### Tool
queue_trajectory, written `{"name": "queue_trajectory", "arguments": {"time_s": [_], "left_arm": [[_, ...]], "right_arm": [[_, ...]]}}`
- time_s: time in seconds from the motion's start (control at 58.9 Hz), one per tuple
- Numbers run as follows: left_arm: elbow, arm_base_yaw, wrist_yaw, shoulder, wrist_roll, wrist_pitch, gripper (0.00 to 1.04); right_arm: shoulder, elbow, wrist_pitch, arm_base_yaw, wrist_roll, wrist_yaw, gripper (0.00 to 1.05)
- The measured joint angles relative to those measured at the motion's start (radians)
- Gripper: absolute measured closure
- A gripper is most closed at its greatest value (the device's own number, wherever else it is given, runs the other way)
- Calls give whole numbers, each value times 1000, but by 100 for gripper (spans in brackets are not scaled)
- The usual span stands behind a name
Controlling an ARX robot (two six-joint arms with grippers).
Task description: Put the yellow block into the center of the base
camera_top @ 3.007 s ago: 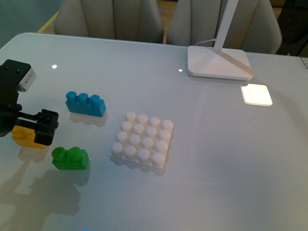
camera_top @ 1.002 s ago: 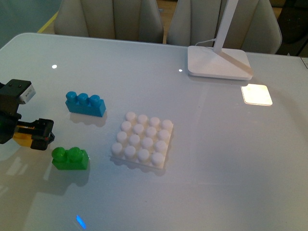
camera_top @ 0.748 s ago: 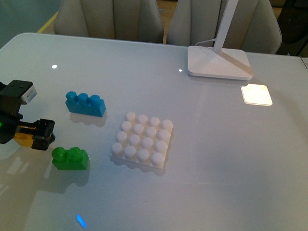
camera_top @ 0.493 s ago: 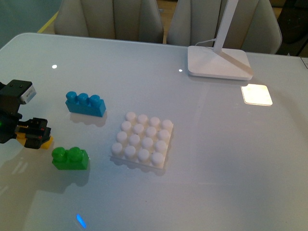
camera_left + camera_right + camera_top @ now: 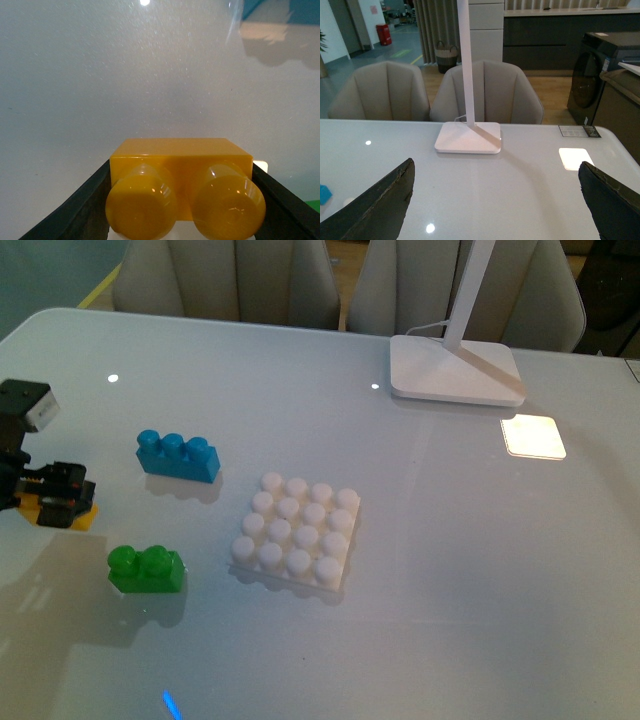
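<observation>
The yellow block (image 5: pixel 180 185) fills the left wrist view with its two studs facing the camera. My left gripper (image 5: pixel 180 200) is shut on it, a black finger against each side. In the front view that left gripper (image 5: pixel 55 495) is at the table's left edge. Only a sliver of the yellow block (image 5: pixel 84 518) shows under it, and I cannot tell whether it touches the table. The white studded base (image 5: pixel 297 530) lies mid-table, well to the right of it, with nothing on it. My right gripper (image 5: pixel 495 210) is open over bare table and does not show in the front view.
A blue three-stud brick (image 5: pixel 178 455) lies between the left gripper and the base. A green two-stud brick (image 5: pixel 146 568) sits nearer the front. A white lamp foot (image 5: pixel 455 370) stands at the back right, with a bright light patch (image 5: pixel 533 436) beside it. Chairs stand behind the table.
My left gripper has closed in on the yellow block and shifted left and slightly back with it. The bricks and the base have not moved.
</observation>
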Motion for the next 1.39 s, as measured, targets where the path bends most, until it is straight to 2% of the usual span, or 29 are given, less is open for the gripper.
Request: {"name": "queue_trajectory", "arguments": {"time_s": [0.34,0.68,1.393], "left_arm": [[-97,-172,-72,-158,-158,-34,42],[-65,-373,-109,-177,-267,-81,42],[61,-566,-101,-75,-336,-109,42]], "right_arm": [[0,0,0,0,0,0,9],[0,0,0,0,0,0,9],[0,0,0,0,0,0,9]]}}
